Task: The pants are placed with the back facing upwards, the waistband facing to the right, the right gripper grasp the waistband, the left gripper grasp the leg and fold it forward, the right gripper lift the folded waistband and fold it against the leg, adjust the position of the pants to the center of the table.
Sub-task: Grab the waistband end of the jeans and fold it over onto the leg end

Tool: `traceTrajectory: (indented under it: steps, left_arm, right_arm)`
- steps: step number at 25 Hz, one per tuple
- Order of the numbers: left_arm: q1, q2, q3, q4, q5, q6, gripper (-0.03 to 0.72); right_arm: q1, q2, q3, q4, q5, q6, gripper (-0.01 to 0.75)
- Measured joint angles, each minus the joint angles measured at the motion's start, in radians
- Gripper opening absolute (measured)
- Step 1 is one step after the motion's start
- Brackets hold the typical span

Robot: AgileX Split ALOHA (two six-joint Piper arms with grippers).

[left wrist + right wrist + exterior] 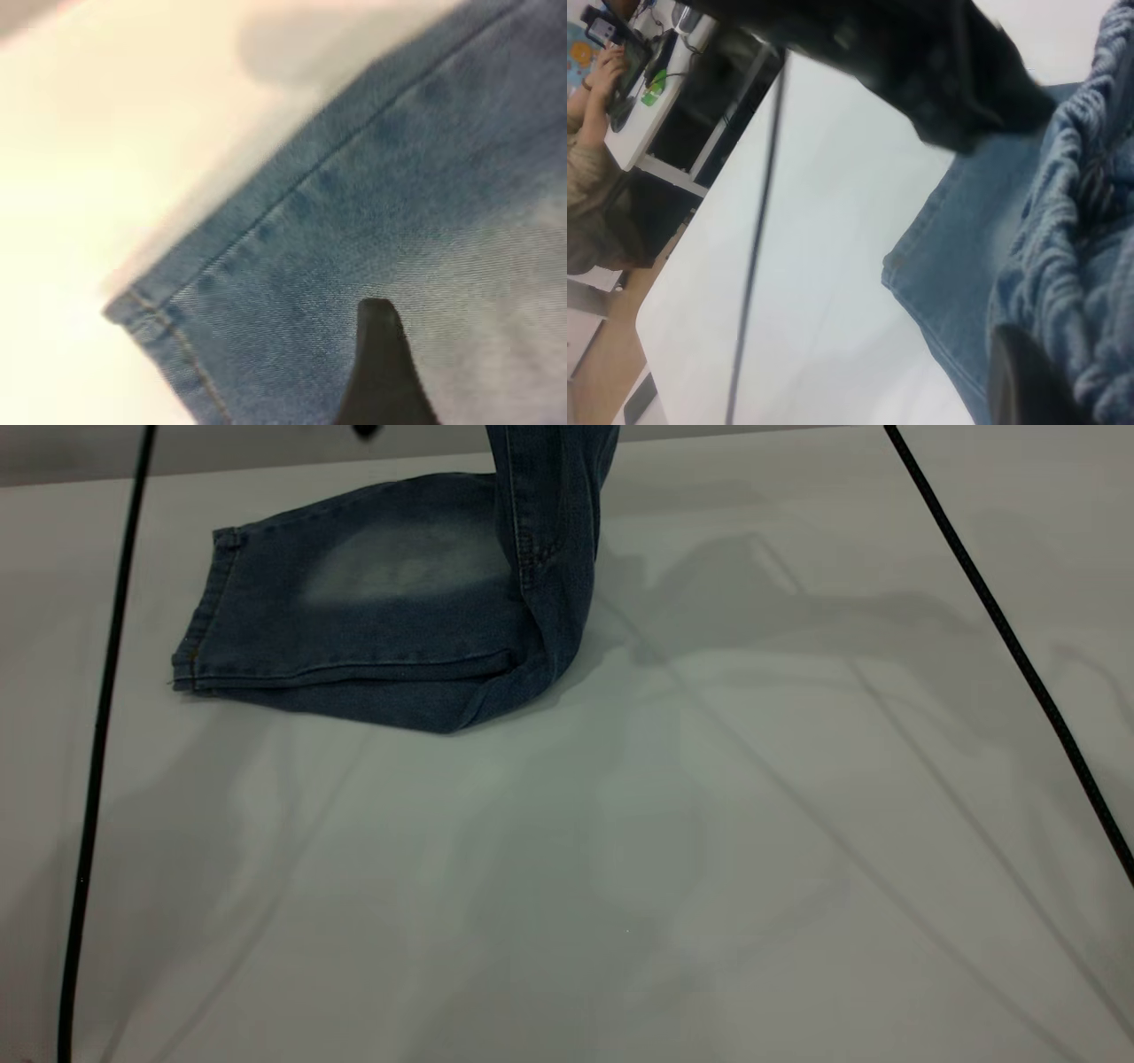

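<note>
One end effector, my right (1036, 230), is clamped on the lifted waistband (1081, 221), which I judge should lower squarely onto the leg (354, 620) at the table's (620, 868) far edge.

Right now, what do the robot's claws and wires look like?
The left gripper shows one smooth, black, rounded finger. The right gripper is black and chunky, with a dark finger below. Two thin black cables cross the white table. No markings show.
</note>
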Motion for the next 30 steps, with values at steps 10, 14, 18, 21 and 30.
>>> traceTrajectory:
  steps: [10,14,18,21,30]
  left_arm:
    - [0.000,-0.240,0.000,-0.005,-0.001,0.000,0.454]
    - [0.000,-0.333,0.000,-0.013,-0.001,0.000,0.454]
    - [-0.001,-0.403,-0.001,-0.026,-0.001,-0.003,0.454]
    - [-0.001,-0.427,-0.001,-0.053,-0.003,-0.003,0.454]
    - [-0.001,-0.427,-0.001,-0.115,-0.005,-0.004,0.454]
  right_arm:
    - [0.122,0.002,0.000,0.002,-0.131,-0.006,0.090]
    - [0.183,0.003,0.000,0.005,-0.203,-0.006,0.090]
    - [0.238,0.035,0.000,0.054,-0.263,-0.006,0.090]
    - [0.267,0.085,0.000,0.116,-0.282,-0.020,0.090]
    - [0.341,0.180,-0.030,0.352,-0.226,-0.141,0.432]
